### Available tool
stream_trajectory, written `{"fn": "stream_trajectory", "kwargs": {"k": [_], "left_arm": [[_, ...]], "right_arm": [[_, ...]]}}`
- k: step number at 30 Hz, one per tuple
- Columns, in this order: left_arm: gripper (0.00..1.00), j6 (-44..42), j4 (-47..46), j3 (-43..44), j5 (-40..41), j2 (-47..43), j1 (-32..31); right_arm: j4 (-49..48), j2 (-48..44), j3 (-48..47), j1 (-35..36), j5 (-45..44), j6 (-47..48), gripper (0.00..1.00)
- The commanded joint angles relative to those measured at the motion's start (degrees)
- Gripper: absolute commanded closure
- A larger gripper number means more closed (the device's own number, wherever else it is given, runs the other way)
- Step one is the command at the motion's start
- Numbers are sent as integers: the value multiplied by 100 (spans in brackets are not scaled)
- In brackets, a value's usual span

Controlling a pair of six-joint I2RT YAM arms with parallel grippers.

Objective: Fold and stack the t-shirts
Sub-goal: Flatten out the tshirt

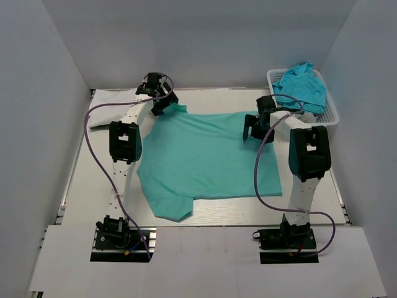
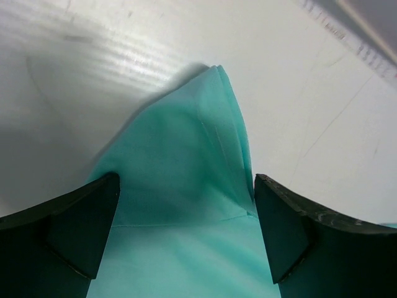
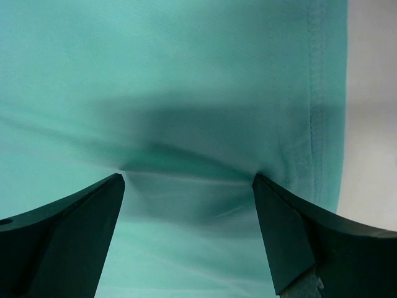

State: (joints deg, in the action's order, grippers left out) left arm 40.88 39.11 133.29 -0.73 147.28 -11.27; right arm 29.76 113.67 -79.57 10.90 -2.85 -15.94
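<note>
A teal t-shirt (image 1: 205,158) lies spread flat on the table, its near-left sleeve folded at the front. My left gripper (image 1: 162,99) is open over the shirt's far-left sleeve (image 2: 198,161), whose tip points away between the jaws. My right gripper (image 1: 253,127) is open and pressed down on the shirt's far-right part (image 3: 186,112), near its hemmed edge (image 3: 319,105), with cloth bunched between the fingertips. A second, bluer t-shirt (image 1: 303,87) lies crumpled in the basket.
A white basket (image 1: 332,112) stands at the far right corner. A white folded cloth (image 1: 111,105) lies at the far left. The white table (image 1: 93,167) is walled by grey panels on three sides.
</note>
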Motion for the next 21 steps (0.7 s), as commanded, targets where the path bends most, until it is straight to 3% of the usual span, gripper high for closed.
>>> {"fn": "stream_trajectory", "kwargs": {"k": [1, 8, 11, 16, 21], "left_arm": [[0, 7, -570, 151, -304, 449, 37], [0, 60, -1441, 812, 11, 916, 37], [0, 7, -1573, 1084, 12, 978, 90], [0, -290, -1592, 1427, 12, 286, 90], [0, -660, -1118, 289, -278, -1234, 90]], "right_arm": [[-75, 480, -611, 35, 556, 215, 10], [126, 1315, -2121, 18, 523, 346, 10], [127, 1316, -2352, 44, 574, 548, 10], [276, 860, -2642, 176, 611, 926, 10], [101, -377, -1967, 325, 452, 751, 10]]}}
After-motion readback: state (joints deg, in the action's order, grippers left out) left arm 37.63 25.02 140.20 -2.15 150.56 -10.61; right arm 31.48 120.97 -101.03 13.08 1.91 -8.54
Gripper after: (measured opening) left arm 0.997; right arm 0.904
